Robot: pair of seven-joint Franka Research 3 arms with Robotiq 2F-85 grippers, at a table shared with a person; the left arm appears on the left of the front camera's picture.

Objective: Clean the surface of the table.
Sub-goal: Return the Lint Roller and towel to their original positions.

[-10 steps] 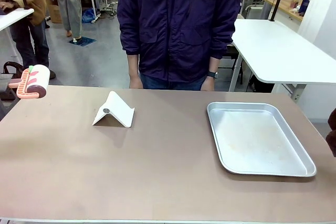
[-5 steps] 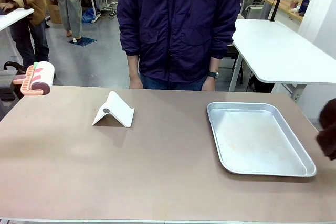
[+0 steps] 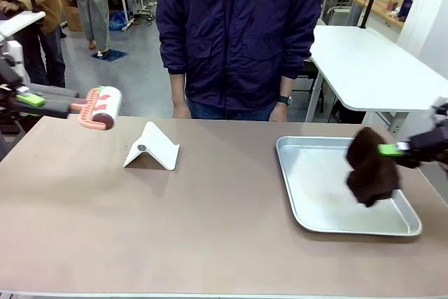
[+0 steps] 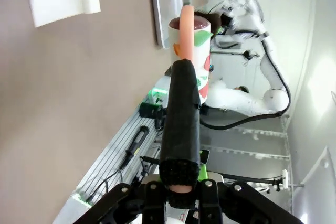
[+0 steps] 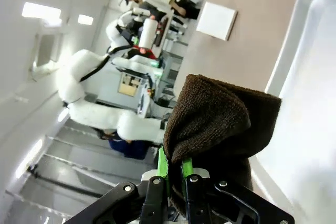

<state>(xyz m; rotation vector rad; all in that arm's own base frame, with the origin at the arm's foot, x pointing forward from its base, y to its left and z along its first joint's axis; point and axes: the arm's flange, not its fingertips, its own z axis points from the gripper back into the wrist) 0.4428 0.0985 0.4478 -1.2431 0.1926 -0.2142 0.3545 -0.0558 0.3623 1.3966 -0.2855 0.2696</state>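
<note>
Approach underway: left claw (image 3: 52, 101) clamping lint roller (image 3: 98, 106), right claw (image 3: 392, 150) clamping brown cloth (image 3: 369, 166), seemingly above tabletop (image 3: 210, 229); lowering needed next.

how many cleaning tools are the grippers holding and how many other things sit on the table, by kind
cleaning tools held: 2, the lint roller in the left gripper and the brown cloth in the right gripper
metal trays on the table: 1
white folded stands: 1
total: 4
</note>
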